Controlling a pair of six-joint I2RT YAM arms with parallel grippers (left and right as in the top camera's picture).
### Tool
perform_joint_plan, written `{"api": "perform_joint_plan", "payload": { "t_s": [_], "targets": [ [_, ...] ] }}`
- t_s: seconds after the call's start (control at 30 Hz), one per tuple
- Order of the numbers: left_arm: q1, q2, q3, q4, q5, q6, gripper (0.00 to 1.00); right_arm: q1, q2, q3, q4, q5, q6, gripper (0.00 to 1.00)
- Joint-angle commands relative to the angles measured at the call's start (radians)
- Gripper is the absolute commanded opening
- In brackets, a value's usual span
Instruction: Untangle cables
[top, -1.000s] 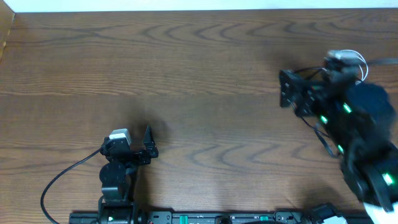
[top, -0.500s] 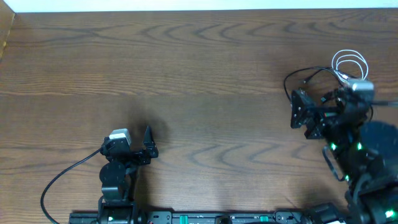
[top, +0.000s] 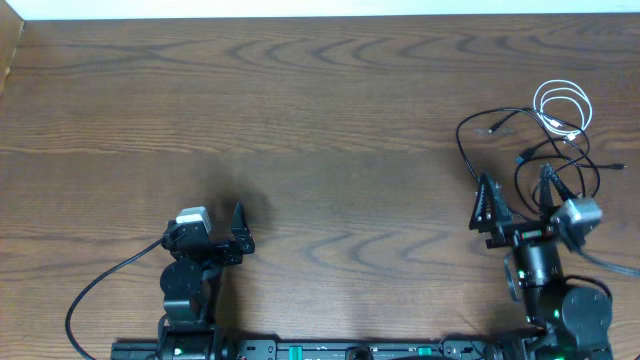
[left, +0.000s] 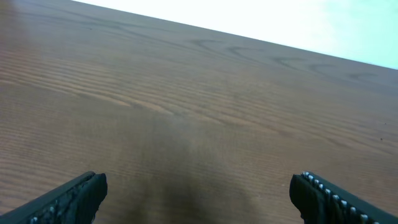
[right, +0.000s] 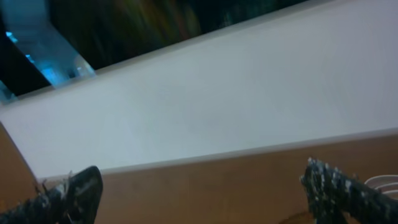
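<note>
The cables lie tangled at the table's far right in the overhead view. A white cable (top: 537, 100) is coiled at the back, one black cable (top: 463, 130) arcs out to the left, and another black cable (top: 525, 158) loops nearer the arm. My right gripper (top: 517, 205) stands open just in front of them with nothing between its fingers. In the right wrist view the gripper (right: 199, 193) faces the wall, and a bit of white cable (right: 382, 182) shows at the right edge. My left gripper (top: 210, 232) rests open at the near left; in its own wrist view the gripper (left: 199, 193) has only bare wood in front of it.
The brown wooden table (top: 320, 120) ends at a white wall along the far edge. A thick black arm wire (top: 85, 295) curls beside the left arm's base. A rail with green lights (top: 330, 350) runs along the near edge.
My right arm has pulled back from over the cables toward the near edge, uncovering them where they lie. The left arm has not moved.
</note>
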Motion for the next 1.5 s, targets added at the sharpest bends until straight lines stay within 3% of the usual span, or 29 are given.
{"api": "perform_joint_plan", "payload": {
  "t_s": [0.0,0.2,0.33,0.67,0.9,1.47],
  "targets": [
    [-0.002,-0.002,-0.014,-0.040,-0.002,0.006,0.98,-0.054,-0.091,-0.095,0.114,-0.065,-0.013,0.99],
    [-0.002,-0.002,-0.014,-0.040,-0.002,0.006,0.98,-0.117,-0.210,-0.214,0.205,-0.127,-0.028,0.99],
    [-0.002,-0.003,-0.014,-0.040,-0.002,0.006,0.98,-0.126,-0.224,-0.220,0.145,-0.141,-0.103,0.99],
    [-0.002,-0.003,-0.014,-0.040,-0.002,0.006,0.98,-0.126,-0.224,-0.220,-0.242,-0.127,-0.387,0.99],
    [-0.002,-0.002,-0.014,-0.040,-0.002,0.006,0.98,-0.124,-0.225,-0.219,-0.309,-0.005,-0.391,0.99],
    [-0.002,-0.003,-0.014,-0.040,-0.002,0.006,0.98,-0.124,-0.224,-0.219,-0.307,-0.006,-0.390,0.99]
  ]
}}
